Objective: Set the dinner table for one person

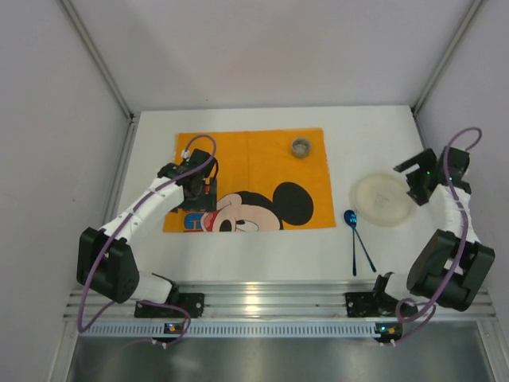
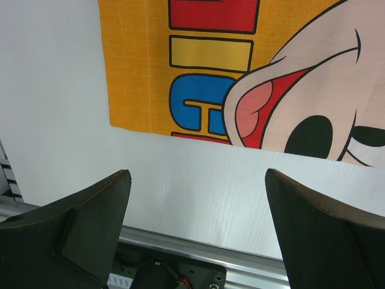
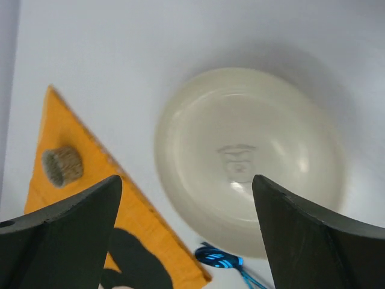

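Top external, one placemat (image 1: 246, 159), plate (image 1: 383, 199), cup (image 1: 301, 147), two blue utensils (image 1: 350, 217), left claw (image 2: 195, 174), right claw (image 3: 186, 177) both agape

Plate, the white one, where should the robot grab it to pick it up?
Probably its rim at the right edge, coming from the right arm's side. The plate lies flat on the dinner table, too wide to span, and the open right gripper hangs close there; the blue spoon lies by its left edge.
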